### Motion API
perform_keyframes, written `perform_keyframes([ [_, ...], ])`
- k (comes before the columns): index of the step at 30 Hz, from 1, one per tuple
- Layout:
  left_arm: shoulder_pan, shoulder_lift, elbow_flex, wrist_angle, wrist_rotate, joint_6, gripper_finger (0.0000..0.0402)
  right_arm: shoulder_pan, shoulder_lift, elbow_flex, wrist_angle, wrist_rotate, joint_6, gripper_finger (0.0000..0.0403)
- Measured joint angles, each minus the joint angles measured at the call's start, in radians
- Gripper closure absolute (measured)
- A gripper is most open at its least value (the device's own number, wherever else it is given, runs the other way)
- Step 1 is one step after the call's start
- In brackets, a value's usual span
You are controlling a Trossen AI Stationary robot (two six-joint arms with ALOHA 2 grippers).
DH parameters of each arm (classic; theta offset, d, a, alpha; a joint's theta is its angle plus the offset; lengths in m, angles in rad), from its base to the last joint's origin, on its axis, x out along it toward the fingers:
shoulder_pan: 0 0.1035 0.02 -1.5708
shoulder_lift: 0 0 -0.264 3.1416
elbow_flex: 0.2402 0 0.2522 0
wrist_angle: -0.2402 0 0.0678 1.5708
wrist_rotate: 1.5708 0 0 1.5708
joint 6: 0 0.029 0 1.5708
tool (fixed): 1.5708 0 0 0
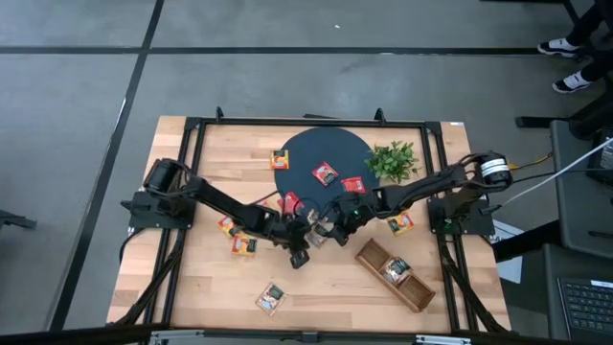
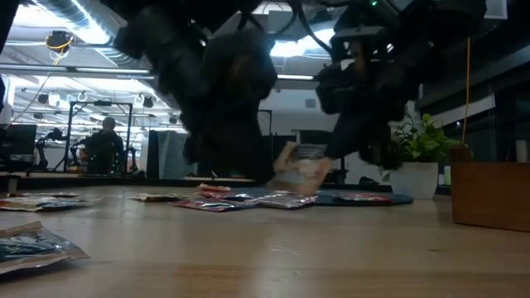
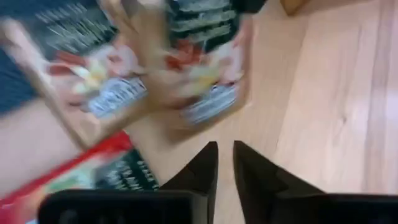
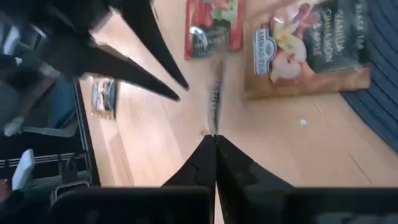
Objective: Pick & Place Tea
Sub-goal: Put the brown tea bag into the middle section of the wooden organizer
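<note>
Both arms are dark, jointed links on black bases bolted at the bench's side edges. The right arm [image 1: 450, 177] carries a silver-white ring; each gripper ends in tapered black fingers [image 3: 199, 168].

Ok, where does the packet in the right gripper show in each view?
High: the packet is mid-picture, just off the near edge of the round dark mat.
Low: in the middle, lifted, pale and tilted.
Left wrist: blurred packets lie ahead; cannot tell which is it.
Right wrist: edge-on, a thin line pinched at the right gripper fingertips.
Landmark: the mat's edge, close by in the high, low and right wrist views.
</note>
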Motion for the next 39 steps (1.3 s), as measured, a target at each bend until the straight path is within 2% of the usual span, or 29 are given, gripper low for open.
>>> perform_keyframes([
  [6, -0.003, -0.098, 0.0, -0.005, -0.027, 0.088, 0.0334, 0.016, -0.129, 0.0, -0.161, -0.002, 0.025, 0.0401],
  [14, 0.005, -0.179, 0.0, -0.021, -0.069, 0.11, 0.0338, 0.067, -0.339, 0.0, -0.251, 0.03, 0.131, 0.0401],
  [21, 0.005, -0.2, 0.002, -0.015, -0.06, 0.099, 0.0334, 0.124, -0.478, 0.0, -0.308, 0.043, 0.225, 0.0402],
  [29, 0.005, -0.2, 0.001, -0.015, -0.04, 0.093, 0.0338, 0.197, -0.554, 0.0, -0.316, 0.03, 0.308, 0.0402],
  [39, 0.005, -0.2, 0.001, -0.015, -0.04, 0.091, 0.0334, 0.352, -0.565, 0.0, -0.404, -0.158, 0.457, 0.0402],
])
